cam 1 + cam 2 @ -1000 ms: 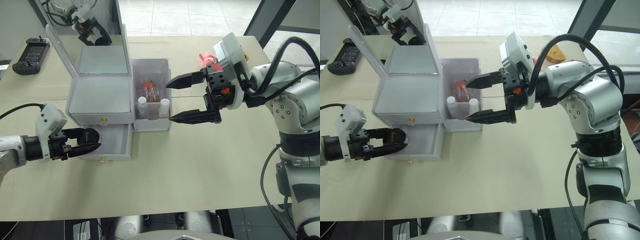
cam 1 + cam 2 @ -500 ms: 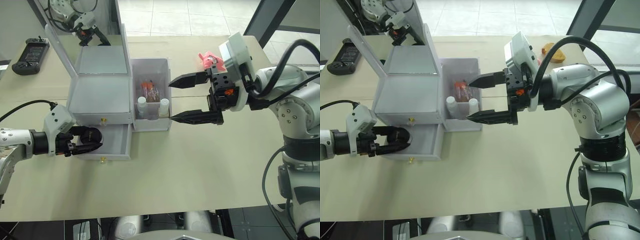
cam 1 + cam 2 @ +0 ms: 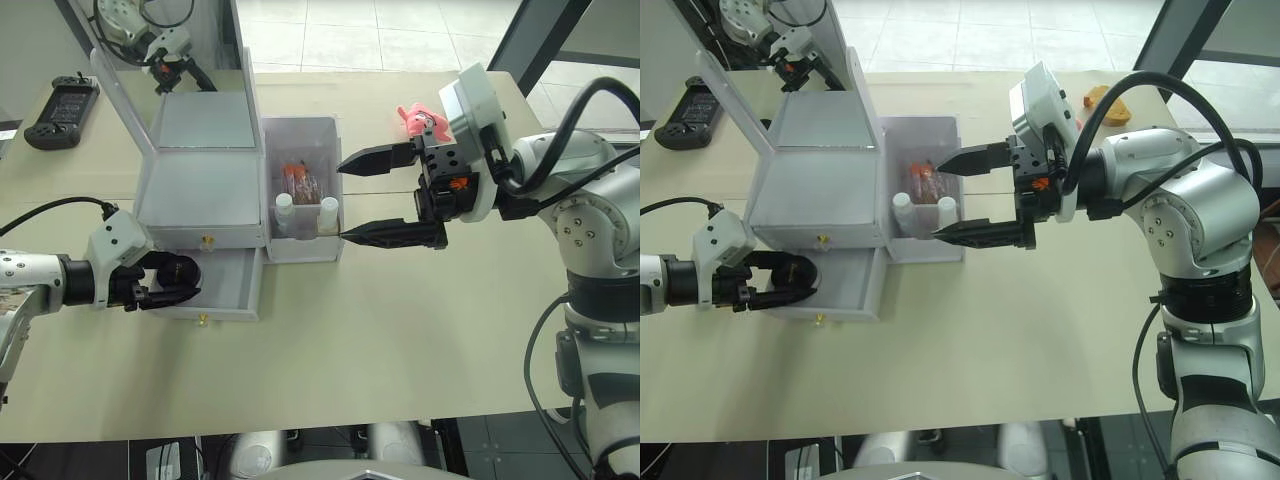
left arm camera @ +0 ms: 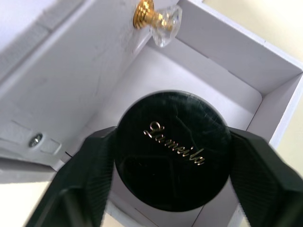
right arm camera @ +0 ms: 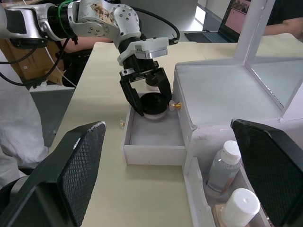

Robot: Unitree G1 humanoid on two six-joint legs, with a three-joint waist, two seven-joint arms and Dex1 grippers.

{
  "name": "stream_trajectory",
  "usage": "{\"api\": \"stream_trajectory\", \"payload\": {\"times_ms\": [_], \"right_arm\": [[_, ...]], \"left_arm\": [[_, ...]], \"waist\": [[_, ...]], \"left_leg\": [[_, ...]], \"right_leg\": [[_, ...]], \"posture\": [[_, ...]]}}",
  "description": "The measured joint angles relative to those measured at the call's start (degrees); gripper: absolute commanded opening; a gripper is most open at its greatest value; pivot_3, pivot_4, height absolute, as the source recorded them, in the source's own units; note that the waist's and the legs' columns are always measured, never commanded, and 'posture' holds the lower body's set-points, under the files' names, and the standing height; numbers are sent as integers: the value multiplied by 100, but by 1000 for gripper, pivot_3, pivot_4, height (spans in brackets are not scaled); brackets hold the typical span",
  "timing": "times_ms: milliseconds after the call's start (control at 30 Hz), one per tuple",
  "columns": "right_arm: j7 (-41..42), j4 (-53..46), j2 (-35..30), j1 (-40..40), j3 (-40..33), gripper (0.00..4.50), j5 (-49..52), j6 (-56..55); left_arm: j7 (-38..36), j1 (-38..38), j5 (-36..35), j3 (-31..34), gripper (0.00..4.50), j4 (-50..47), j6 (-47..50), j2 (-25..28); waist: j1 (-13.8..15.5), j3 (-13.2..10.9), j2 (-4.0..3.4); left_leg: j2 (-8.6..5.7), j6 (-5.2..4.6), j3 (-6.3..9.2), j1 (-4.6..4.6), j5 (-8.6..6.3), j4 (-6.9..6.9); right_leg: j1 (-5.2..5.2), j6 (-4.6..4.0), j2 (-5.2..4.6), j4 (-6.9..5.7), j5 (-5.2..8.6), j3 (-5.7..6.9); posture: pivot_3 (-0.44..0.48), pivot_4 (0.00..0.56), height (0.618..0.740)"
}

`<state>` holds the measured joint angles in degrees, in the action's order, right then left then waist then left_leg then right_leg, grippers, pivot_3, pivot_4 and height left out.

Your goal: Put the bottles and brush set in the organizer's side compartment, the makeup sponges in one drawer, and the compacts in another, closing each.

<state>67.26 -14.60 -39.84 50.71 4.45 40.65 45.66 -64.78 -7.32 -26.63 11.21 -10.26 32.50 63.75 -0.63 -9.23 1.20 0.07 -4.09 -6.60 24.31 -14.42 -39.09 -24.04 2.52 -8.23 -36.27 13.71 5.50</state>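
Evidently to drop it flat inside, the left gripper clamps its fingers on a black-lidded compact over the organizer's pulled-out lower drawer, while the right gripper waits wide open right of the side compartment, where bottles and brush set stand.

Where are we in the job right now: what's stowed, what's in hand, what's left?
Stowed: both bottles and the brush set stand in the side compartment. The upper drawer is shut; its contents can't be seen. In hand: the left gripper holds a black-lidded compact over the open lower drawer. Left: release it and close that drawer. The right gripper is open, holding nothing.
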Motion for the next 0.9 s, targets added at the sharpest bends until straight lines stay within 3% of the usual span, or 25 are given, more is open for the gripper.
{"api": "stream_trajectory", "payload": {"times_ms": [300,433,533,633,733,900], "right_arm": [[19,5,-67,-60,-27,4500,-3,-24],[111,99,-312,-371,-98,4500,-183,-285],[157,440,-570,-708,-157,4500,-629,-891],[252,1374,-881,-1189,-348,4500,-1191,-1796],[-110,2881,-717,-1340,-773,4500,-1685,-2891],[-665,4879,-567,-1311,-1240,4500,-2147,-4385]], "left_arm": [[-134,-2,-153,195,4436,-62,201,3],[-378,402,-632,978,4436,-324,512,2],[-527,621,-615,1698,4436,-106,234,6],[-578,691,-381,2607,4436,838,-276,47],[-399,554,-242,3176,4436,1994,-687,50],[299,449,164,3613,4436,3660,-1660,-17]], "waist": [[2,0,0],[-5,0,0],[2,0,1],[0,0,1],[-16,0,0],[-43,-1,-1]], "left_leg": [[0,-1,0,1,1,-2],[3,-1,0,1,1,-6],[3,0,0,-1,1,-7],[0,-1,-4,-3,1,-7],[3,2,-6,-6,3,-5],[3,3,-12,-11,3,4]], "right_leg": [[0,0,0,-6,0,0],[0,1,0,-5,1,0],[2,1,1,1,1,2],[4,2,1,6,1,1],[4,2,1,3,1,3],[3,2,-3,5,1,1]], "posture": [[0,150,740],[0,150,740],[0,150,740],[0,150,740],[0,150,740],[0,150,740]]}}
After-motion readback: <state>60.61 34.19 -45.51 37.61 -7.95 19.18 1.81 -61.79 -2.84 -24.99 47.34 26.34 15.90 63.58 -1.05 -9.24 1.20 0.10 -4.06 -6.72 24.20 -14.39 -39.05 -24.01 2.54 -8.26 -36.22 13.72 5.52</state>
